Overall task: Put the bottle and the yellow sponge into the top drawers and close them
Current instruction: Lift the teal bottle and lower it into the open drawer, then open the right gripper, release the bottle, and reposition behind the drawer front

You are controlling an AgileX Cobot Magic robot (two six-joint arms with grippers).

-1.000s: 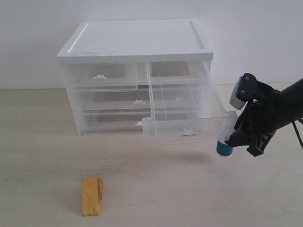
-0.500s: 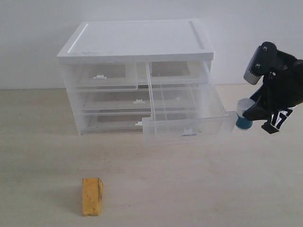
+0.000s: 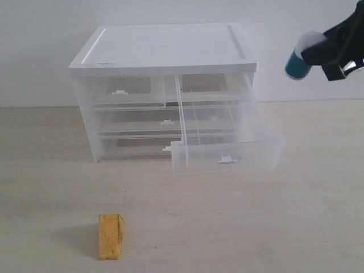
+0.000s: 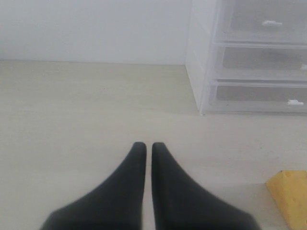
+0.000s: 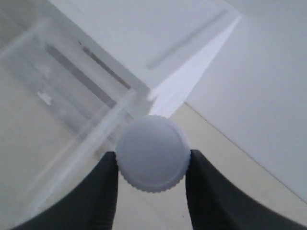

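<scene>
The right claw (image 3: pixel 311 52) holds the bottle (image 3: pixel 296 64) high in the air to the right of the drawer cabinet (image 3: pixel 165 48), about level with its white lid, fingers clenched on the white cap just above the teal body, and the bottle tilted. The right wrist view looks down on the cap of the bottle (image 5: pixel 152 152), pinched between the two black fingers (image 5: pixel 103 191), with the lid's corner and clear drawer walls beyond it. Below and to the left of the bottle, the top right drawer (image 3: pixel 227 153) is pulled well out over the tabletop (image 3: pixel 273 227), its open top only partly under the lid's edge; the top left drawer (image 3: pixel 122 91) is pushed in, as are the two wide drawers beneath. The yellow sponge (image 3: pixel 110 236) stands on the tabletop out in front of the cabinet's left side, well apart from it. The left claw (image 4: pixel 148 147) hangs over bare tabletop with its fingers pressed almost together and nothing between them, a corner of the yellow sponge (image 4: pixel 290 191) off to one side.
</scene>
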